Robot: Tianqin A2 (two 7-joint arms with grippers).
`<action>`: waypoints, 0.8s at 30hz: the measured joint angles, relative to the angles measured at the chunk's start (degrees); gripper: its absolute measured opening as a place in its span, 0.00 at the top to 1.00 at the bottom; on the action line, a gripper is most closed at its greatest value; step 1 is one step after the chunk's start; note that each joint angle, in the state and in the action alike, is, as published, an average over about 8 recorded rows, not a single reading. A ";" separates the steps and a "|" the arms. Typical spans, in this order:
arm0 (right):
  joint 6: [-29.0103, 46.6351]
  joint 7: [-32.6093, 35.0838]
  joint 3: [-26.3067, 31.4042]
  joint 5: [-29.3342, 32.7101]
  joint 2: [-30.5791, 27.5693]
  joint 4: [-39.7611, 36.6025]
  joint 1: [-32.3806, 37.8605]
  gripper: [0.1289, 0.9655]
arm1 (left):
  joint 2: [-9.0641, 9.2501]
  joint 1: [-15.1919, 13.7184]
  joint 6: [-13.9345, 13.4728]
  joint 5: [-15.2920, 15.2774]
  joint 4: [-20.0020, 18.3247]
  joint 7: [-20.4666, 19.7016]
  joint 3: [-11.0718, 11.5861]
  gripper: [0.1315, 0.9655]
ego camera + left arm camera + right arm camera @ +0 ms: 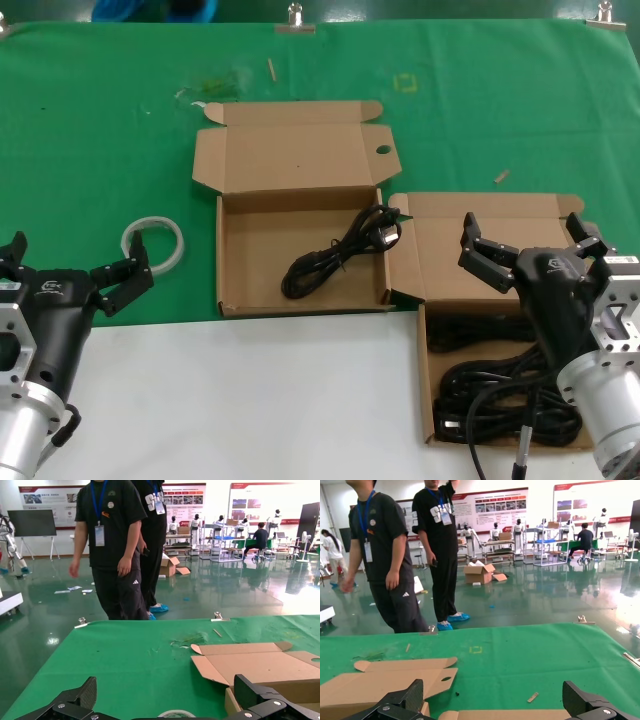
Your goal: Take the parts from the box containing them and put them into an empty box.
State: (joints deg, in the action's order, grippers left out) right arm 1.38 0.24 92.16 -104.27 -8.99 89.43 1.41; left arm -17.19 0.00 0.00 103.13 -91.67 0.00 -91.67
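Open green cloth [120, 120] beyond the boxes; tape ring [154, 243] near left claw [75, 268].

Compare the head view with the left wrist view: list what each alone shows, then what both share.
Head view only: one power cord in the left box's tray, more cords in the right box, and the open right end effector above it.

Left wrist view only: two people standing beyond the table.

Both: the green cloth, the left box's lid, the tape roll and the open left end effector.
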 joint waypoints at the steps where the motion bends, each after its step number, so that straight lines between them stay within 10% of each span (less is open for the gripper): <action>1: 0.00 0.00 0.00 0.00 0.00 0.00 0.00 0.00 | 0.00 0.00 0.00 0.00 0.00 0.00 0.00 0.00; 24: 0.00 0.00 0.00 0.00 0.00 0.00 0.00 0.00 | 0.00 0.00 0.00 0.00 0.00 0.00 0.00 0.00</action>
State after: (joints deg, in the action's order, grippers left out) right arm 1.38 0.24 92.16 -104.27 -8.99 89.43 1.41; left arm -17.19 0.00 0.00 103.13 -91.67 0.00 -91.67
